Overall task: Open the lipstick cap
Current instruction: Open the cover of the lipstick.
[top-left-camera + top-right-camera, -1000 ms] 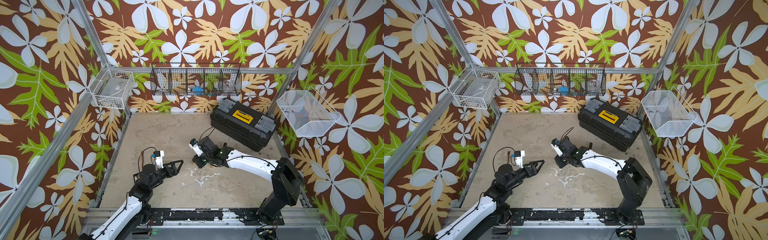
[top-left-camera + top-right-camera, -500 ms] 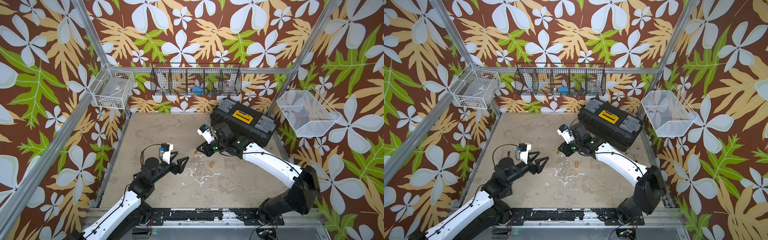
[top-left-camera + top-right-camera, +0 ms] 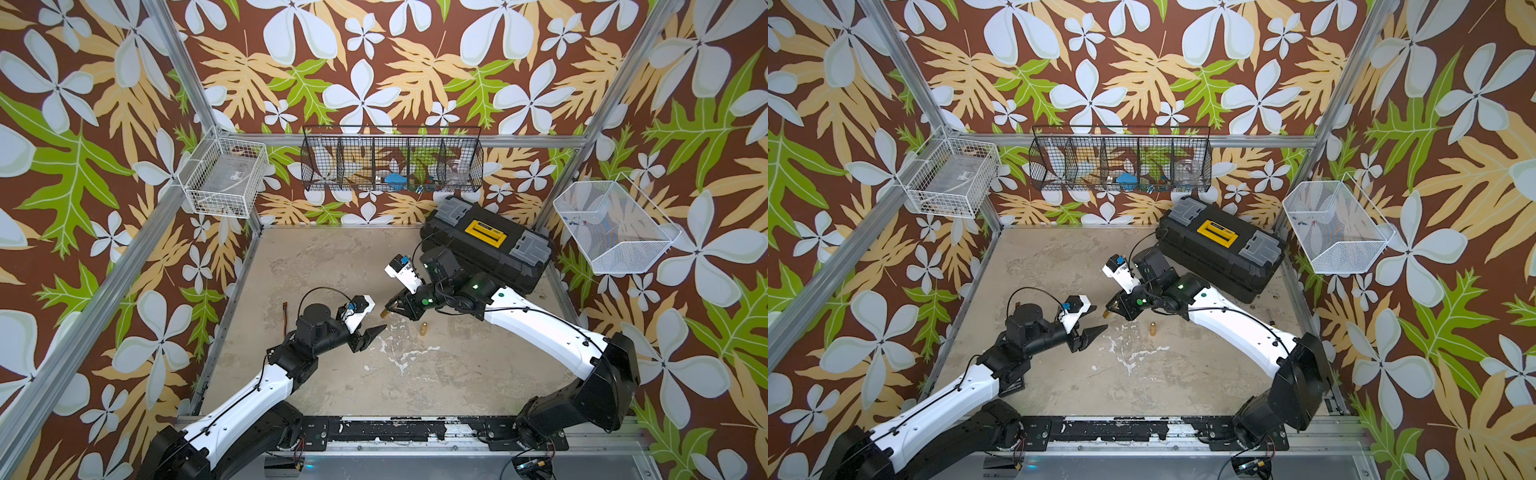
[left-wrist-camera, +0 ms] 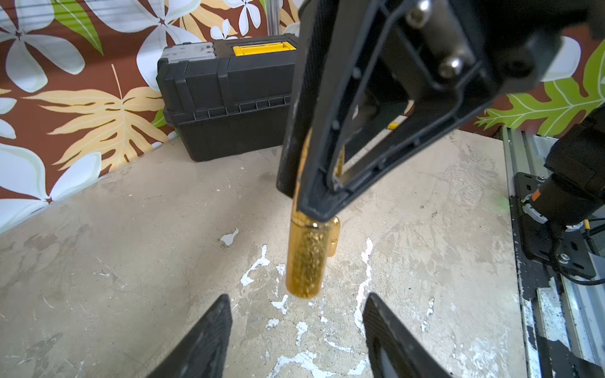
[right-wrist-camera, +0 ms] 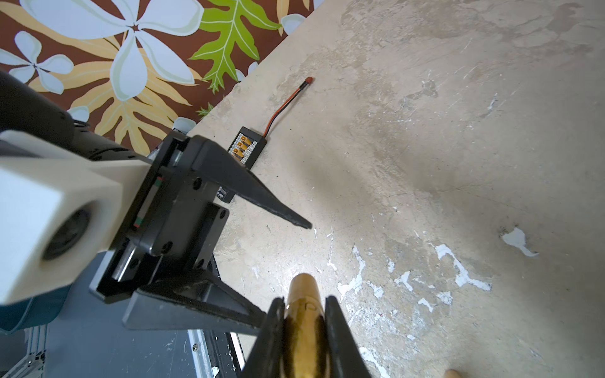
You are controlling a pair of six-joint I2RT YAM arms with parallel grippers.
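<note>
Item: right gripper (image 5: 304, 327), clenched on a gold lipstick (image 4: 306, 261) and holding it clear of the table (image 3: 332, 257); the glittered end of the tube projects past its fingertips toward the left gripper (image 4: 296, 304), the rest sits between the jaws. Left gripper: jaws parted, nothing between them; its fingertips (image 4: 216, 314) stand to either side of the tube's line, just short of the projecting end and not touching it. Progress, as judged: lipstick lifted and presented; no gap shows along the tube, so the cap reads as in place; left to do: bring the parted jaws around the free end, close, draw the two arms apart along the tube. Below and just beyond the right gripper: small gold cylinder (image 3: 423, 328), upright on the table, apart from both grippers; second lipstick or loose part, cannot tell. Behind the right gripper: black toolbox (image 3: 486, 245) with a yellow panel on its lid, near the wrist. To the left gripper's outer side: small black connector board (image 5: 247, 147) with a red-and-black lead, well apart. Obstruction: none seen between the two grippers.
</note>
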